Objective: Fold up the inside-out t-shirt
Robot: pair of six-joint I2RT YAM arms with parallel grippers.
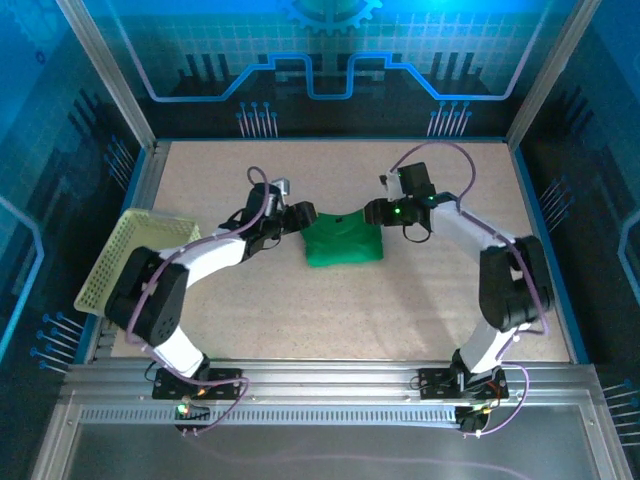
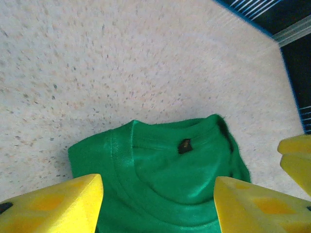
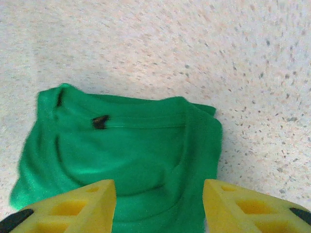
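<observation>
The left gripper (image 2: 158,188) holds its yellow fingers spread over the green t-shirt (image 1: 343,243), pinching nothing, and the right gripper (image 3: 158,189) is spread likewise. The shirt lies folded mid-table (image 1: 400,320), slightly toward the far edge, a basket (image 1: 130,255) at the left edge

The left arm (image 1: 190,275) bends in from seven o'clock, the right arm (image 1: 495,270) from five. The left gripper (image 1: 300,214) and right gripper (image 1: 373,212) face each other, jaws apart.

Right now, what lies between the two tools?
The folded green t-shirt lies between the left tool and right tool, in the top view.
</observation>
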